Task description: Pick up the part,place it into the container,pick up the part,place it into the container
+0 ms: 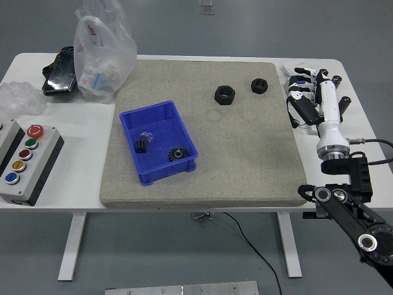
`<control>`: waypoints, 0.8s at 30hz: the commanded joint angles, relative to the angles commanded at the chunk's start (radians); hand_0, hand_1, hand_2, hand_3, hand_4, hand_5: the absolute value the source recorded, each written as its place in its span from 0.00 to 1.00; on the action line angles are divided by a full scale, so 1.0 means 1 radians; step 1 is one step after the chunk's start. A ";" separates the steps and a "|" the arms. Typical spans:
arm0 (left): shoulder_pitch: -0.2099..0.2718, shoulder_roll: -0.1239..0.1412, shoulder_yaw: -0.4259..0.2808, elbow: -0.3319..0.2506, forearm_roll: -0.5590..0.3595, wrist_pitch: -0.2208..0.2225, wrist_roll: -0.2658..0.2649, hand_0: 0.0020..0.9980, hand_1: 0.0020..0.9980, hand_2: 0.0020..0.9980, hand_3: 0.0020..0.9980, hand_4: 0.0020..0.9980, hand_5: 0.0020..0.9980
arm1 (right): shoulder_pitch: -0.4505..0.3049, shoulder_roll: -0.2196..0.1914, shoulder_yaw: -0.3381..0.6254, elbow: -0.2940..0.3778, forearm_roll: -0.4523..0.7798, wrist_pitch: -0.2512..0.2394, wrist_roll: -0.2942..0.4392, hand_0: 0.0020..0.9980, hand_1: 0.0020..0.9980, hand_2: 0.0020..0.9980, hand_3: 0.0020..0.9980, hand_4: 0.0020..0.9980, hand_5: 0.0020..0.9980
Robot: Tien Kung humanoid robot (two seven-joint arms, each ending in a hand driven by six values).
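A blue bin (pixel 158 142) sits on the grey mat (pixel 245 153) left of centre. Inside it lie a black gear (pixel 177 153), a small black part (pixel 141 146) and a small clear piece (pixel 147 134). Two black hex nuts lie on the mat at the back: one (pixel 224 94) nearer the middle, one (pixel 260 85) further right. My right hand (pixel 308 89) is white, over the table's right edge, fingers spread and empty. My left arm is out of view.
A plastic bag (pixel 101 52) and a black object (pixel 59 70) stand at the back left. A button box (pixel 24 161) is at the left edge. Black cylinders (pixel 325 82) and a grey device (pixel 298 86) lie at the back right under my hand.
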 joint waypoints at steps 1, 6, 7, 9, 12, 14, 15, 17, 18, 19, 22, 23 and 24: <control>0.001 0.001 -0.002 0.000 0.003 0.000 0.001 0.71 0.64 0.63 0.67 0.75 0.49 | -0.017 0.003 0.012 -0.006 0.030 0.000 0.027 0.35 0.52 0.65 0.68 0.53 0.44; 0.009 0.006 -0.016 0.000 0.016 -0.001 0.004 0.71 0.64 0.63 0.67 0.75 0.48 | -0.048 0.016 0.032 -0.021 0.157 0.000 0.142 0.35 0.52 0.65 0.68 0.54 0.42; 0.010 0.007 -0.018 0.000 0.016 -0.001 0.003 0.71 0.64 0.63 0.67 0.75 0.48 | -0.050 0.018 0.032 -0.021 0.176 0.000 0.160 0.35 0.52 0.65 0.68 0.54 0.42; 0.013 0.009 -0.023 0.000 0.019 -0.001 0.003 0.71 0.64 0.63 0.67 0.75 0.48 | -0.051 0.020 0.031 -0.022 0.214 0.000 0.189 0.35 0.52 0.65 0.68 0.54 0.42; 0.018 0.012 -0.030 0.000 0.024 -0.003 0.003 0.71 0.63 0.61 0.67 0.75 0.48 | -0.056 0.023 0.028 -0.025 0.244 0.000 0.210 0.35 0.51 0.65 0.68 0.54 0.42; 0.023 0.014 -0.036 0.000 0.025 -0.004 0.003 0.71 0.63 0.61 0.67 0.75 0.48 | -0.061 0.027 0.026 -0.028 0.259 0.000 0.220 0.35 0.51 0.65 0.68 0.54 0.42; 0.026 0.015 -0.039 0.000 0.026 -0.004 0.003 0.71 0.63 0.61 0.67 0.75 0.48 | -0.064 0.029 0.024 -0.030 0.265 0.000 0.224 0.35 0.51 0.65 0.68 0.54 0.42; 0.031 0.017 -0.044 0.000 0.026 -0.005 0.003 0.71 0.63 0.61 0.67 0.75 0.48 | -0.068 0.033 0.023 -0.033 0.273 0.000 0.230 0.35 0.51 0.65 0.68 0.54 0.42; 0.034 0.018 -0.046 0.000 0.026 -0.005 0.003 0.71 0.61 0.59 0.67 0.75 0.48 | -0.070 0.035 0.022 -0.035 0.276 0.000 0.232 0.36 0.53 0.65 0.68 0.55 0.39; 0.037 0.019 -0.048 0.000 0.026 -0.005 0.003 0.71 0.61 0.59 0.67 0.75 0.48 | -0.072 0.037 0.021 -0.037 0.280 0.000 0.234 0.36 0.53 0.65 0.68 0.55 0.39; 0.047 0.022 -0.056 0.000 0.027 -0.006 0.004 0.71 0.61 0.59 0.67 0.75 0.48 | -0.078 0.041 0.023 -0.039 0.284 0.000 0.237 0.36 0.53 0.65 0.68 0.55 0.39; 0.050 0.022 -0.058 0.000 0.026 -0.005 0.004 0.71 0.61 0.59 0.67 0.75 0.48 | -0.081 0.042 0.024 -0.038 0.283 0.000 0.237 0.36 0.53 0.65 0.68 0.55 0.39; 0.053 0.023 -0.061 0.000 0.026 -0.005 0.004 0.71 0.60 0.58 0.67 0.75 0.48 | -0.083 0.043 0.026 -0.038 0.283 0.000 0.238 0.36 0.53 0.65 0.68 0.55 0.39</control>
